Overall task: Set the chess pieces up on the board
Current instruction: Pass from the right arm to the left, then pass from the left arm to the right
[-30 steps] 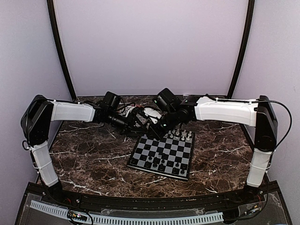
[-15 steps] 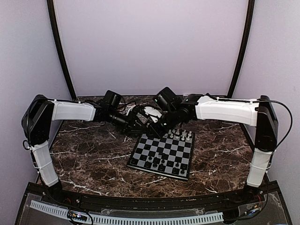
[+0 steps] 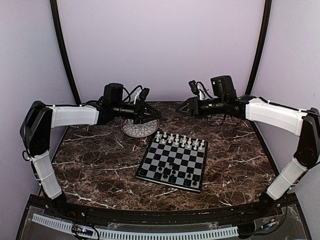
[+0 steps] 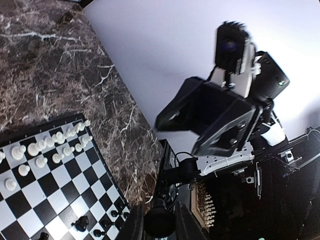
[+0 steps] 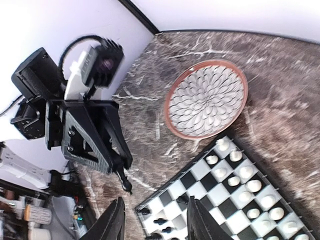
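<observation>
Currently, both arms are reaching in high over the far part of a dark marbled counter [image 3: 100, 155], their tips pointing toward each other with a wide gap between them.

The left hand [image 3: 154, 115] is hovering above a round, brown-rimmed plate [image 3: 134, 131] with a white petal pattern. Its fingers [image 4: 134, 229] are pressing in on a small dark rounded thing, apparently a black chessman [image 4: 159, 221]. The right hand [image 3: 181, 110] is hanging just beyond the far edge of the board [image 3: 176, 161], and its fingers [image 5: 114, 222] are standing spread with nothing between them.

The black and silver-grey board is lying flat on the counter, turned slightly, just nearer than the plate and a little to its right. White pieces [image 3: 180, 140] are crowding its two far rows. Several black pieces [image 3: 165, 175] are standing in the near rows, with bare squares showing among them.
</observation>
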